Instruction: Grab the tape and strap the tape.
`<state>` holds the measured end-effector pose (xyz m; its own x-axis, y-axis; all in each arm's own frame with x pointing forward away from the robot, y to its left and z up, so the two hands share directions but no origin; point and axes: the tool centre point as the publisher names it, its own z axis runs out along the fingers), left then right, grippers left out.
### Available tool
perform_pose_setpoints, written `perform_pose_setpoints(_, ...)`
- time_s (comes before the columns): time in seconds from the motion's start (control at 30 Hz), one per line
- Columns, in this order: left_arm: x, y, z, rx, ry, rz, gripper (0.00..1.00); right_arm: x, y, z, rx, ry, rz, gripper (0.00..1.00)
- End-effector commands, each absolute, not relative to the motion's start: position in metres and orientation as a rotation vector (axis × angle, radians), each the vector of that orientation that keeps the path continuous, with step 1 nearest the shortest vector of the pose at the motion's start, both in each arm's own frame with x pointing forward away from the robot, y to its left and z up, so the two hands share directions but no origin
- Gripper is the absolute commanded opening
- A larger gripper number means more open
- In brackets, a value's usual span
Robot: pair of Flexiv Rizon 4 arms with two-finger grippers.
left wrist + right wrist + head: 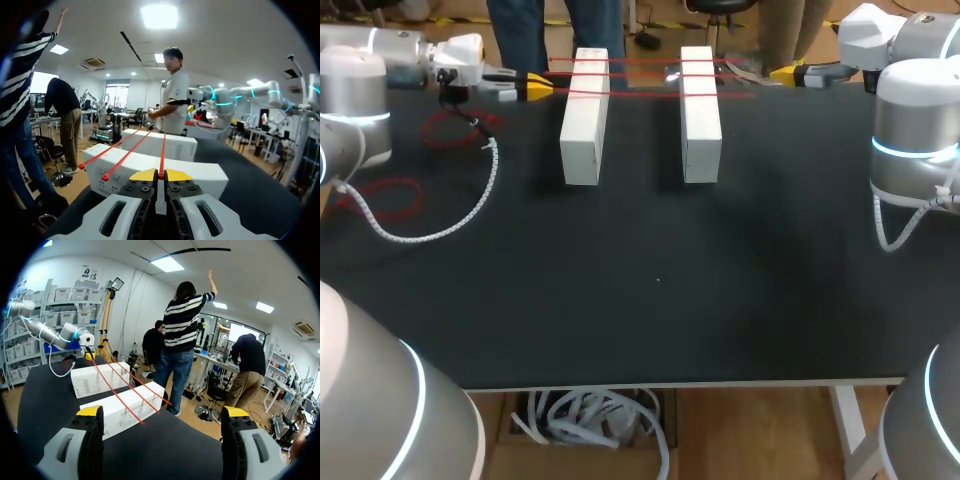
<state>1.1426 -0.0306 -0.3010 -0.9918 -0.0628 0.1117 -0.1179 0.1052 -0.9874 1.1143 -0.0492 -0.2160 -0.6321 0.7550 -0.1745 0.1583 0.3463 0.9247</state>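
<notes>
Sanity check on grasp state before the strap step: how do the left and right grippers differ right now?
The left gripper is shut on one red tape; the right gripper is open, holding nothing. The left gripper sits close beside the white blocks; the right gripper stands off from them, clear of the tape ends. Shared: both are at the far side of the table, pointing in at the blocks.

Red tape taut across two white blocks
</notes>
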Motion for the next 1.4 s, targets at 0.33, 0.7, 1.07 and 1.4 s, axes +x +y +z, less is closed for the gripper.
perform_pose_setpoints(0.33, 1.115, -0.059, -0.250, 0.235, -2.277, 2.167, 0.00, 1.114, -0.049, -0.216, 0.794, 2.014, 1.288, 1.00)
perform_pose_setpoints(0.7, 1.106, -0.089, -0.219, 0.302, -2.206, 2.298, 0.00, 1.114, -0.049, -0.216, 0.794, 2.014, 1.288, 1.00)
perform_pose_setpoints(1.07, 1.106, -0.110, -0.196, 0.386, -2.011, 2.424, 0.00, 1.114, -0.049, -0.216, 0.794, 2.014, 1.288, 1.00)
perform_pose_setpoints(1.4, 1.107, -0.121, -0.184, 0.300, -1.884, 2.474, 0.00, 1.114, -0.049, -0.216, 0.794, 2.014, 1.288, 1.00)
